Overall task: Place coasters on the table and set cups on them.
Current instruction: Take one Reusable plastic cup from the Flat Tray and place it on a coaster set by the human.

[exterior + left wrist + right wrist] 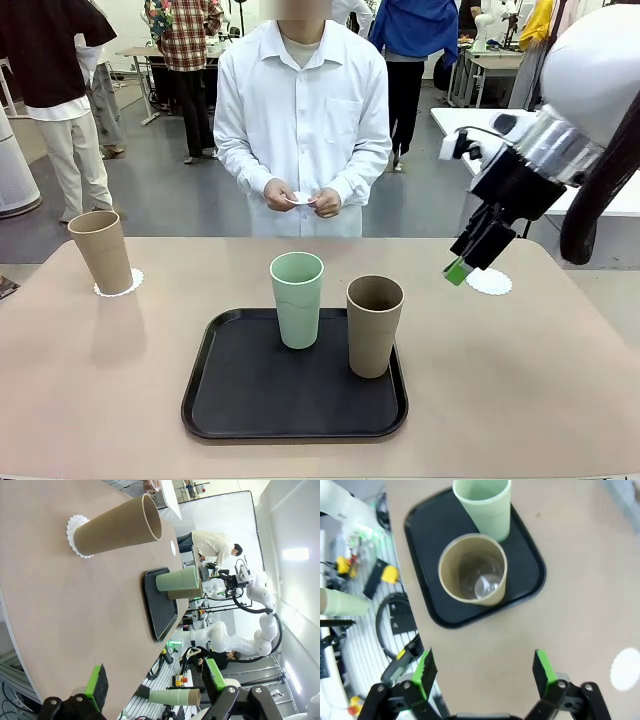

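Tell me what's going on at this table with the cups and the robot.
One tan cup already stands on a coaster at the left end of the table. The green cup and the second tan cup stand on the black tray. The right gripper hovers open near an empty coaster on the right. The left gripper is open, holding nothing. The person across the table holds another coaster.

Two tan cups [101,250] [374,325], one mint cup [297,298], two laid-out coasters [136,279] [490,283], one black tray [250,400]
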Tool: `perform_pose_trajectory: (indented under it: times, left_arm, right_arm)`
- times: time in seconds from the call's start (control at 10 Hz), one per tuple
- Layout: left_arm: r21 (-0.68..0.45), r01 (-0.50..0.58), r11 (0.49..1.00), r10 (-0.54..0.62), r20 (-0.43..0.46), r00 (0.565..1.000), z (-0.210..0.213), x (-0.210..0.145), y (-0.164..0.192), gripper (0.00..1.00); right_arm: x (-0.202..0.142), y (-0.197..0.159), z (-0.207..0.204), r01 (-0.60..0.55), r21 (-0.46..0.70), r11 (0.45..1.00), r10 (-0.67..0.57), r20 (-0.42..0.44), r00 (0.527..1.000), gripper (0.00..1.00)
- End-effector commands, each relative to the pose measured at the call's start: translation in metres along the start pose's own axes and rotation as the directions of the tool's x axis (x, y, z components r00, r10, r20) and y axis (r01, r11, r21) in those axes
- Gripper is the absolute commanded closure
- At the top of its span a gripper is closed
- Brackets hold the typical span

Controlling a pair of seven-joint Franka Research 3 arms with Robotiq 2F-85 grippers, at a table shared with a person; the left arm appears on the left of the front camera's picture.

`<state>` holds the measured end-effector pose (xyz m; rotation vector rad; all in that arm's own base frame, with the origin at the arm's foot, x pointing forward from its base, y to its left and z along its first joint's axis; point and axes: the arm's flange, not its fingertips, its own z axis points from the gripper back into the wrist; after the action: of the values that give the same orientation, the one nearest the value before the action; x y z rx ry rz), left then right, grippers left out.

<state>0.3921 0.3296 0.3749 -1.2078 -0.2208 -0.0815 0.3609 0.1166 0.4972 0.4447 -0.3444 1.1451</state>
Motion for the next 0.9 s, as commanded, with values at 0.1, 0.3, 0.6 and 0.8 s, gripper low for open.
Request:
perform_pose_trajectory:
  times: [0.1,0.3,0.6,0.8]
  left_arm:
    - [-0.008,0.006,1.0,-0.006,0.003,1.0,0.001,-0.002,-0.002,0.0]
    - [-0.008,0.006,1.0,-0.006,0.003,1.0,0.001,-0.002,-0.002,0.0]
    - [-0.008,0.006,1.0,-0.006,0.003,1.0,0.001,-0.002,-0.002,0.0]
    - [-0.008,0.006,1.0,-0.006,0.003,1.0,0.001,-0.002,-0.002,0.0]
  right_arm:
    - [-0.052,-0.031,0.003,-0.111,0.109,0.988,0.068,0.343,0.937,0.0]
    - [-0.089,-0.045,-0.008,-0.21,0.127,0.969,0.113,0.528,0.841,0.0]
    - [-0.126,-0.05,-0.04,-0.324,0.083,0.942,0.198,0.64,0.742,0.0]
    - [-0.138,-0.052,-0.062,-0.363,0.076,0.929,0.223,0.667,0.71,0.0]
